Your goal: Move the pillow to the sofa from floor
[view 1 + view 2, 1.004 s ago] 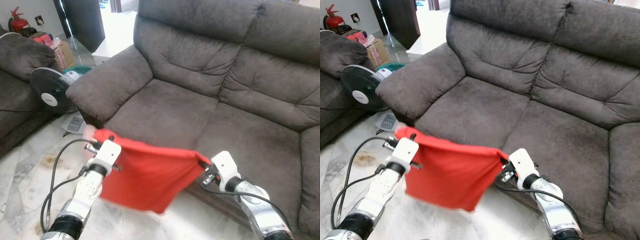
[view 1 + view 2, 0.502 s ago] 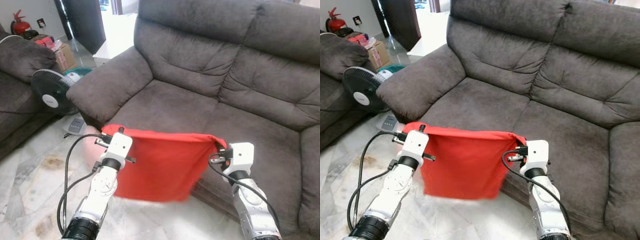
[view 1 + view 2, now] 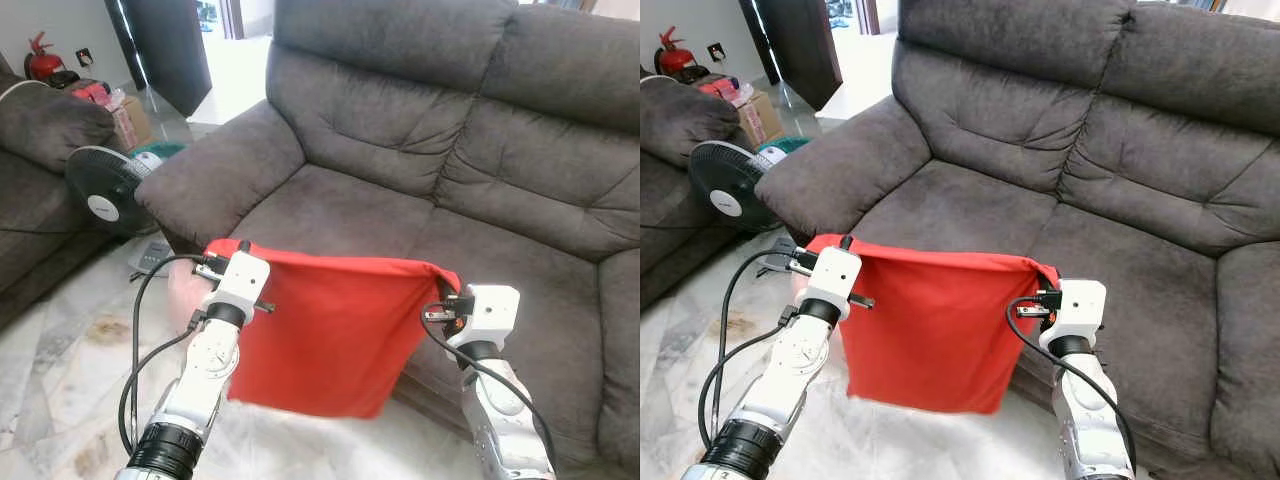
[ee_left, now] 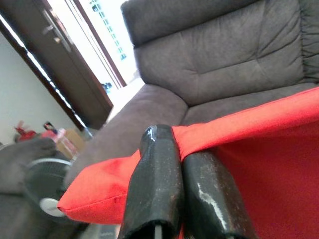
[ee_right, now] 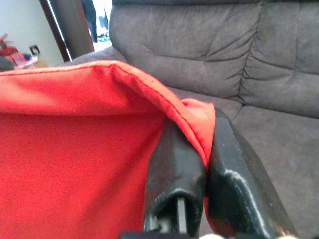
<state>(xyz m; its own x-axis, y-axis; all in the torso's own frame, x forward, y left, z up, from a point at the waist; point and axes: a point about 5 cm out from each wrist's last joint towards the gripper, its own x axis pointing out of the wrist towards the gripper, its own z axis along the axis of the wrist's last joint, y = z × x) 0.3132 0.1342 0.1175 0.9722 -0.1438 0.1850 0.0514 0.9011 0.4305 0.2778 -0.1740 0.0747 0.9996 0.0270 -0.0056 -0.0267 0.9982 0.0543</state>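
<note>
Left gripper [image 4: 182,154]: fingers pressed together, a top corner of the red pillow [image 3: 325,330] pinched between them. Right gripper [image 5: 209,149]: fingers likewise closed, the opposite top corner clamped, with red fabric folded over one fingertip.

The pillow is held up by both corners and hangs flat like a sheet between the two silver arms, clear of the pale marble floor [image 3: 60,370], just in front of the near edge of the sofa [image 3: 420,190] seat. The lower hem droops below the seat edge; the pillow is not resting on the cushions.

In the head views, black cables are seen looping from each wrist, and the whole span of the pillow is shown. In the wrist views, the pinch itself is shown close up, along with a stitched seam along the top edge.

Far left: a black standing fan [image 3: 105,190], a cardboard box [image 3: 130,115], a second dark sofa [image 3: 35,160], and a red fire extinguisher [image 3: 40,65] by the wall. A dark door [image 3: 800,45] is seen beyond the armrest. No writing can be read.
</note>
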